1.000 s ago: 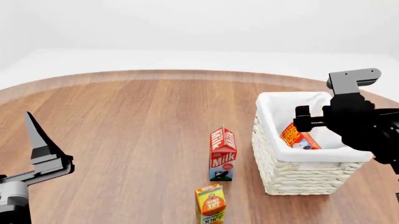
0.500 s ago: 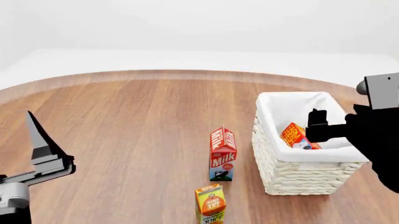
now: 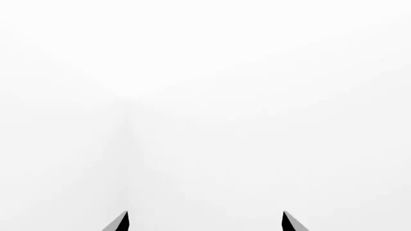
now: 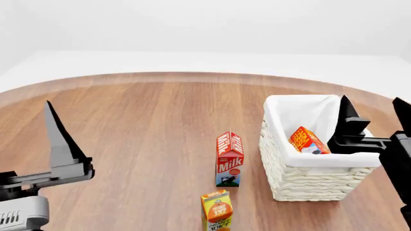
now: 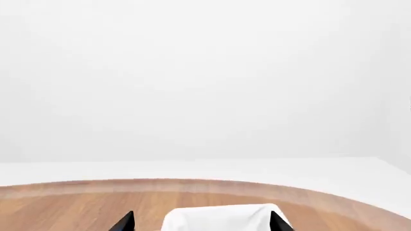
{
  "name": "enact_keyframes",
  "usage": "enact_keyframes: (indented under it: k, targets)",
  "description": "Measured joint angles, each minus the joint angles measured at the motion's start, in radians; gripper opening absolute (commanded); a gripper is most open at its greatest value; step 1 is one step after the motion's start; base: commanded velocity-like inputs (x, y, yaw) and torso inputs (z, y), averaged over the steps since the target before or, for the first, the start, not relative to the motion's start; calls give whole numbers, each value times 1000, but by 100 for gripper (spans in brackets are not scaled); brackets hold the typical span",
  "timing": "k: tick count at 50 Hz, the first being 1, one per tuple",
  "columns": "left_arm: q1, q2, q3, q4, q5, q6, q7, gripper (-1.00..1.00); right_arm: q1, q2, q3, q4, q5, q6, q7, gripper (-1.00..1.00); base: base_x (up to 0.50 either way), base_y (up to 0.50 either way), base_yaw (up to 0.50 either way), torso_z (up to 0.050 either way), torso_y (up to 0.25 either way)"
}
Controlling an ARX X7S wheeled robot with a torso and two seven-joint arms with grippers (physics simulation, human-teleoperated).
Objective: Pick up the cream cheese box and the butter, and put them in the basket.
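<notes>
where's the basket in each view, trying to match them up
Head view: basket at right on the table, butter inside it, right gripper just beyond its right rim.
Right wrist view: only the basket's white lined rim shows at the bottom edge, between the fingertips.
Left wrist view: not in it, only blank white.
Shared landmark: the curved table edge behind the basket.

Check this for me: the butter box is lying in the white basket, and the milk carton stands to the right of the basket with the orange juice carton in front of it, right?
Not quite. In the head view the milk carton stands to the left of the basket, not the right. The rest holds: the butter box lies in the basket, and the orange juice carton is in front of the milk carton.
</notes>
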Motion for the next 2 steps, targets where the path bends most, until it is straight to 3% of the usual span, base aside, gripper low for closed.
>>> enact_keyframes:
  k: [2]
  targets:
    - [-10, -4, 10, 14, 9, -14, 3, 100, -24, -23, 16, -17, -38, -33, -12, 100, 0, 0, 0, 0, 0]
